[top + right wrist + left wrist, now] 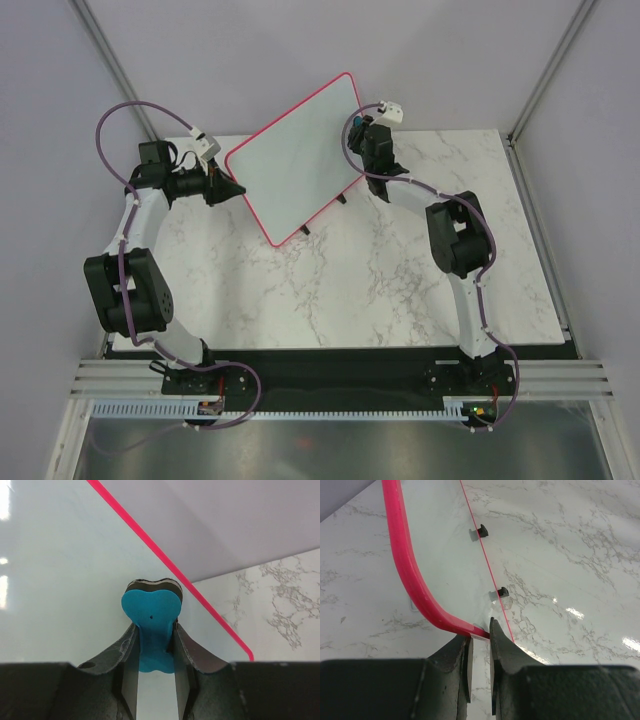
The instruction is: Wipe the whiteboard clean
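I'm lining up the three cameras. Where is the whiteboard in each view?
Top external: whiteboard at upper centre, tilted.
Left wrist: upper left, its corner between the fingers of the left end effector.
Right wrist: fills the left and centre, behind the eraser held by the right end effector.
Shared landmark: the pink frame.

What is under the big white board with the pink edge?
Two small black feet poke out under the pink-framed white board, with marble table around. The table right beneath is covered by the board.
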Robot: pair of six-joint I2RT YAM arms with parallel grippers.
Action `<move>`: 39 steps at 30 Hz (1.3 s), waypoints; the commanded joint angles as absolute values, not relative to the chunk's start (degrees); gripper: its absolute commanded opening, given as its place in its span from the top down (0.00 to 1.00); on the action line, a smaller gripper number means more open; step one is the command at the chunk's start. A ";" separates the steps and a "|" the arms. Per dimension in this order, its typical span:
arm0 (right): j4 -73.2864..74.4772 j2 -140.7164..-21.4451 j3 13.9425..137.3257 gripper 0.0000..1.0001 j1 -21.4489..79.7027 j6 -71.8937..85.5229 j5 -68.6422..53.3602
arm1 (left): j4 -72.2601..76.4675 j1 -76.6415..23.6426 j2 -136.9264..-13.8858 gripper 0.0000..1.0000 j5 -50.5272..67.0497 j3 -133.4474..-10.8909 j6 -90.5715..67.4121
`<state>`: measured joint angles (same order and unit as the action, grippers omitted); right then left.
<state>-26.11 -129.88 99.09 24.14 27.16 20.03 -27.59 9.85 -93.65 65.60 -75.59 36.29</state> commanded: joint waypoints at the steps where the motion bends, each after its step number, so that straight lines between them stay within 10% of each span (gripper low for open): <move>1: -26.81 -130.60 97.82 1.00 24.26 26.11 21.97 | -23.64 10.02 -92.11 0.98 63.46 -77.43 43.68; 39: -27.86 -125.60 88.61 1.00 24.52 26.45 18.64 | -25.05 9.93 -92.11 0.98 63.72 -77.69 44.74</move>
<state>-26.61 -129.84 91.72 24.01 26.57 22.17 -28.23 9.85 -93.65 66.11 -75.59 37.19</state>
